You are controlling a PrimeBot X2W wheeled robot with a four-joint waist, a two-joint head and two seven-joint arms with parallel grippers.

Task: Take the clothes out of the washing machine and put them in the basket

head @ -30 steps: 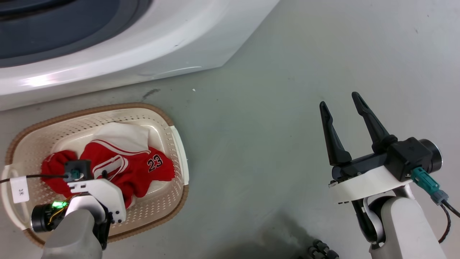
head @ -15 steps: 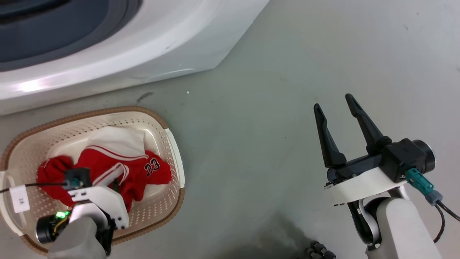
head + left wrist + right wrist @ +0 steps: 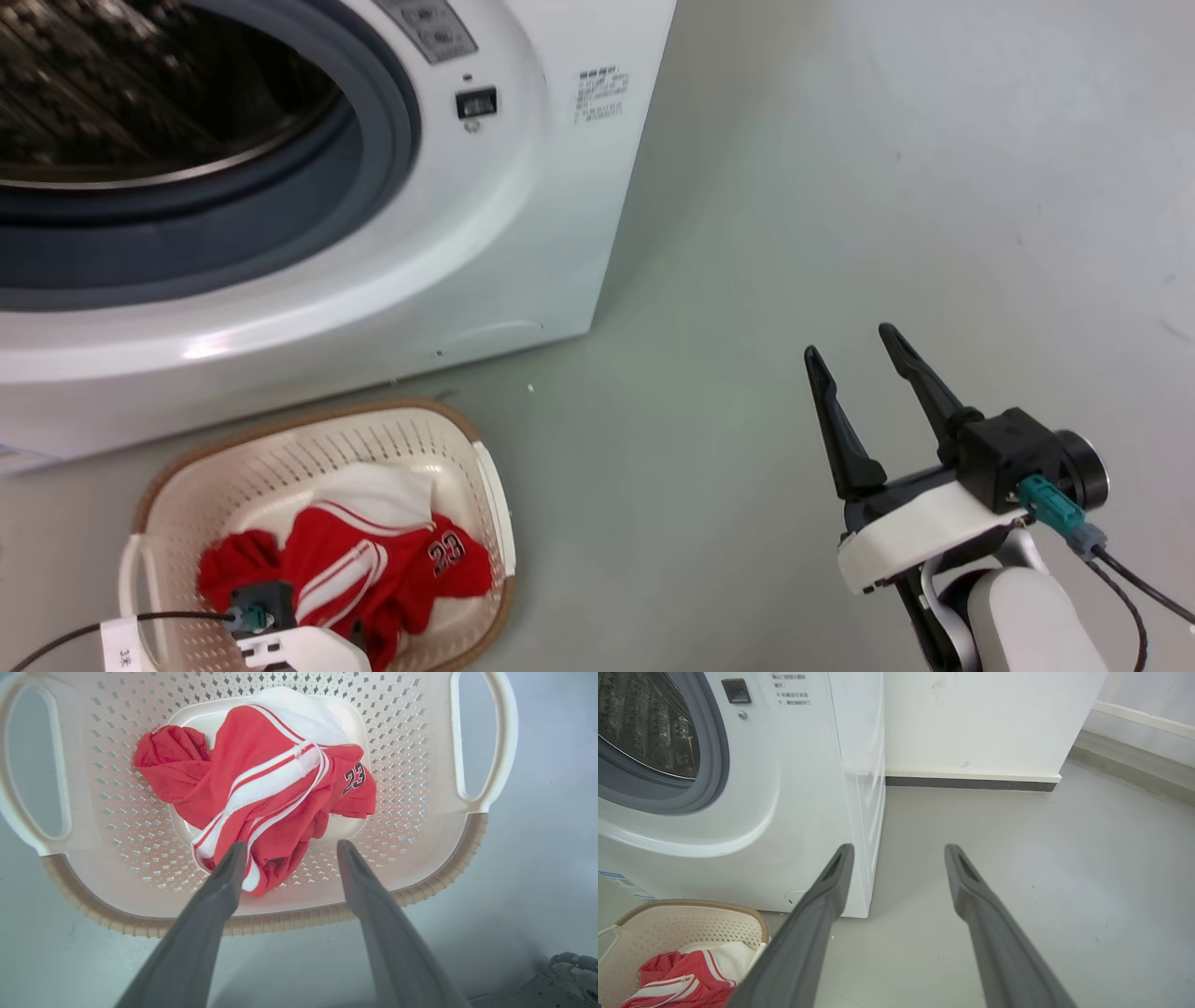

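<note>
The clothes [image 3: 345,574], red with white stripes, a 23 and some white fabric, lie bunched in the cream basket [image 3: 308,448] on the floor in front of the washing machine [image 3: 523,215]. Its porthole stands open onto the steel drum [image 3: 140,93]. In the left wrist view my left gripper [image 3: 290,845] hangs open above the near side of the basket [image 3: 420,765], over the clothes [image 3: 261,788] and holding nothing. My right gripper [image 3: 850,341] is open and empty over bare floor, right of the machine. The right wrist view shows that gripper [image 3: 900,847], the washing machine [image 3: 798,788] and the basket [image 3: 691,905].
Grey floor [image 3: 840,187] stretches to the right of the washer. A white wall with dark skirting [image 3: 971,784] stands behind it. A dark part of my base [image 3: 574,966] lies near the basket. A cable with a white tag [image 3: 121,649] runs to my left wrist.
The head camera has tilted up: the washer's porthole and drum now show and the basket sits lower in the picture. The clothes stay in the basket. My left gripper has opened wide; the right remains open.
</note>
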